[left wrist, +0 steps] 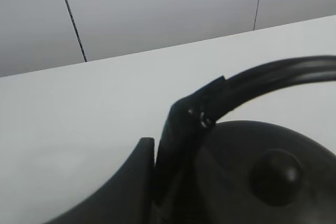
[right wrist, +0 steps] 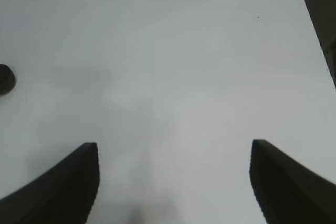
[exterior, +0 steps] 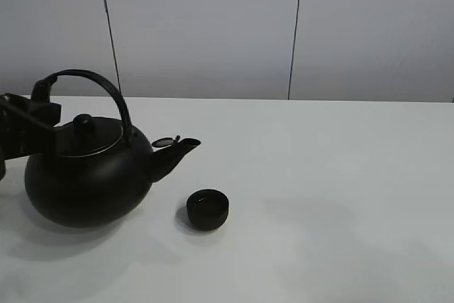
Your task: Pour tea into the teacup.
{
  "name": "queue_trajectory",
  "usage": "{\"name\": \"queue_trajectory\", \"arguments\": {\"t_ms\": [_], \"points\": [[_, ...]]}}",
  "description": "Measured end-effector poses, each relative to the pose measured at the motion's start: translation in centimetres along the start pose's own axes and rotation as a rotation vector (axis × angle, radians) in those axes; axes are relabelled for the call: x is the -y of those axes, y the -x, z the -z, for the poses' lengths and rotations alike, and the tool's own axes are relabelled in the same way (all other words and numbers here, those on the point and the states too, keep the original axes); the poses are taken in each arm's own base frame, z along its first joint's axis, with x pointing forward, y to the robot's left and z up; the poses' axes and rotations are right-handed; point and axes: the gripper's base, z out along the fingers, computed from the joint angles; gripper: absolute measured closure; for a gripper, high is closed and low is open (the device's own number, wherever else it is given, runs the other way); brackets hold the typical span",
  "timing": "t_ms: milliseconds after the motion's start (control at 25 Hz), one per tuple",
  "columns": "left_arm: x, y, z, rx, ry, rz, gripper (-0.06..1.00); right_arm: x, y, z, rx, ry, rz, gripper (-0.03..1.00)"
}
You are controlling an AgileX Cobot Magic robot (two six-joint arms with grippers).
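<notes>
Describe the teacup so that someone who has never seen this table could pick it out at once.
Start from the white table and find the big round black kettle with the arched handle on its left side. Just below and in front of the kettle's spout, apart from it, sits the teacup. It is the only small, low, handleless black cup there, far smaller than the kettle.

The left gripper (exterior: 44,101) is cut off by the exterior view's edge, and the teacup (right wrist: 5,78) is clipped in the right wrist view.
</notes>
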Motion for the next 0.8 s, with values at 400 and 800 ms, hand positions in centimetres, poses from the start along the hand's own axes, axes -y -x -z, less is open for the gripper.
{"name": "queue_trajectory", "arguments": {"t_ms": [400,800], "points": [[-3.1,-2.1,1.7,-0.042,0.072,0.059,0.82,0.0,0.0,0.0,0.000,0.000,0.000,0.42],[-4.6,-2.5,2.1,-0.052,0.063,0.011,0.82,0.0,0.0,0.0,0.000,0.000,0.000,0.42]]}}
